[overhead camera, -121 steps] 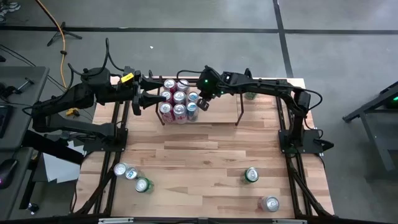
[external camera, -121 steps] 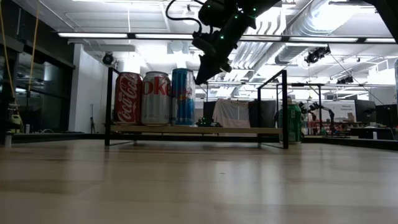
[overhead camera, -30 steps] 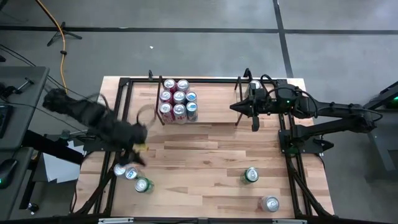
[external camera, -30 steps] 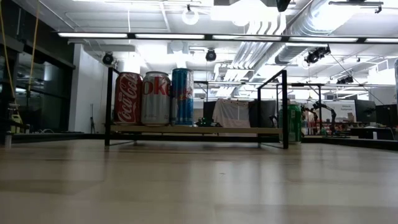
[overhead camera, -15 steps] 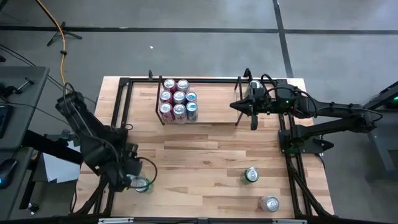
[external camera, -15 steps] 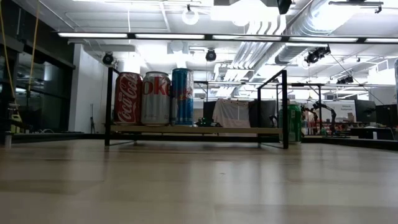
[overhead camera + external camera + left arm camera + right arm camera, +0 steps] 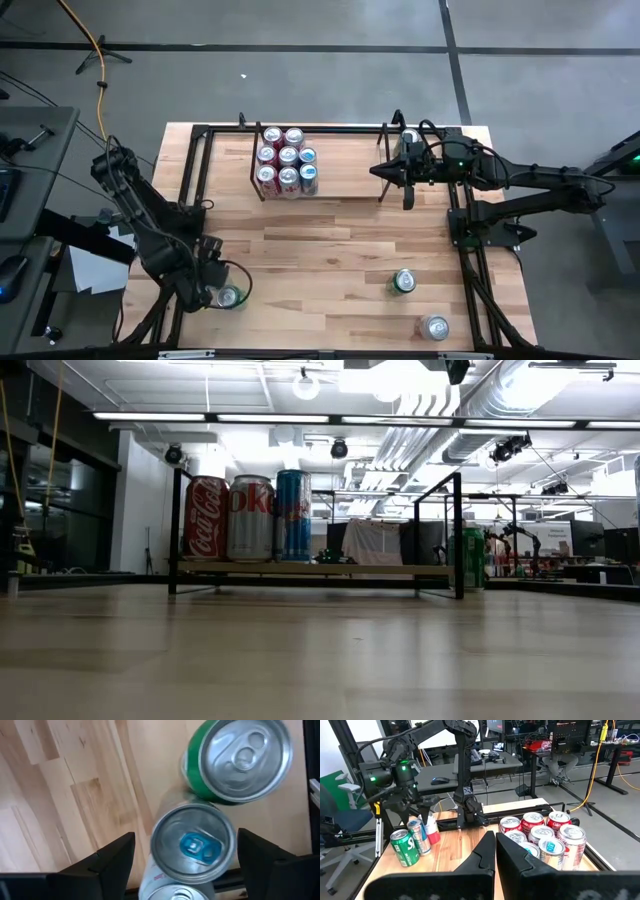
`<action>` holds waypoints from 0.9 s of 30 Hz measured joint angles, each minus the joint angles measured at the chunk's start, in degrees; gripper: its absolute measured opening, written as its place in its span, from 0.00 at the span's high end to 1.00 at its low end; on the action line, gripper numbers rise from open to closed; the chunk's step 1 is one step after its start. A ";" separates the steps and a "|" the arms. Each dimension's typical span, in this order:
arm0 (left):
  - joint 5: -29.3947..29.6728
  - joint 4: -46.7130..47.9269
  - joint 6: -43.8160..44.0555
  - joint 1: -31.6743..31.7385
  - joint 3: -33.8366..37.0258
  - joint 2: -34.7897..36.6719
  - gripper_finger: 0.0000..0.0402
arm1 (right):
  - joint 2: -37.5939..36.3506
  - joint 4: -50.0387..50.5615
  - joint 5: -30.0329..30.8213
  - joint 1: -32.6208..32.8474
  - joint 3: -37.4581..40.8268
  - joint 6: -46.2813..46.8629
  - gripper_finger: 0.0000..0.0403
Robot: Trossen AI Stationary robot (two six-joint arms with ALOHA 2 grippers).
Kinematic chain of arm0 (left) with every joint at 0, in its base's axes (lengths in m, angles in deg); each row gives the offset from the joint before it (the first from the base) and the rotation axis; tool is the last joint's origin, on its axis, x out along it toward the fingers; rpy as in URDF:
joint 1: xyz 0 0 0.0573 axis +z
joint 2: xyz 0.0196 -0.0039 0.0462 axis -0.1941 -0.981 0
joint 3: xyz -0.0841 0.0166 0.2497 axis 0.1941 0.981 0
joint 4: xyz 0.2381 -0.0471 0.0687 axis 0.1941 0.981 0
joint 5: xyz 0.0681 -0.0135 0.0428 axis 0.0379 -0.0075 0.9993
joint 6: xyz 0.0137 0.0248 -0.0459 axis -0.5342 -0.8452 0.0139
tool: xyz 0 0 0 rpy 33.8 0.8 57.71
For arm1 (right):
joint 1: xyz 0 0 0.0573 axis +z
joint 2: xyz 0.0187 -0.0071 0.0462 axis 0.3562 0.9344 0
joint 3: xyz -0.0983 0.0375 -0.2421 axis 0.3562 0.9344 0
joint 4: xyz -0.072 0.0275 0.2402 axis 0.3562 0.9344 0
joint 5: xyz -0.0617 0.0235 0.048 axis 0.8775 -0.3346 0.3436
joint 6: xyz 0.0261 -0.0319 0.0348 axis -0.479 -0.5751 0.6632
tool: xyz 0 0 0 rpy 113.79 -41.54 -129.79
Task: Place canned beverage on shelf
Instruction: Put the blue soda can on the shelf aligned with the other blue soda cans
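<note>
Holding eight upright cans (image 7: 286,160) bunched at its left end, the shelf (image 7: 350,196) sits at the table's far side, while the left gripper (image 7: 186,851) hangs spread around a blue-tabbed can (image 7: 192,844) near the front-left corner and the right gripper (image 7: 409,196), pressed together, waits beside the shelf's right end.

Two black jointed arms, looping black cables, green light, perhaps a status LED
</note>
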 joint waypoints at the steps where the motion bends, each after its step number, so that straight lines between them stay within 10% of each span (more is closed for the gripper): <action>1: 0.09 -0.04 0.00 0.00 0.39 0.07 0.36 | 0.00 0.05 0.02 0.00 0.00 0.00 1.00; 13: 0.42 -4.81 -0.02 0.21 4.37 -0.05 0.36 | 0.00 0.39 0.04 0.02 -0.02 2.40 1.00; 19: -0.10 -5.06 -0.09 1.06 4.35 -0.01 0.53 | 0.00 0.78 0.04 0.02 -0.02 2.38 1.00; 27: -1.63 10.77 1.00 5.11 -3.53 4.61 0.65 | 0.02 1.25 0.04 0.02 -0.02 2.38 1.00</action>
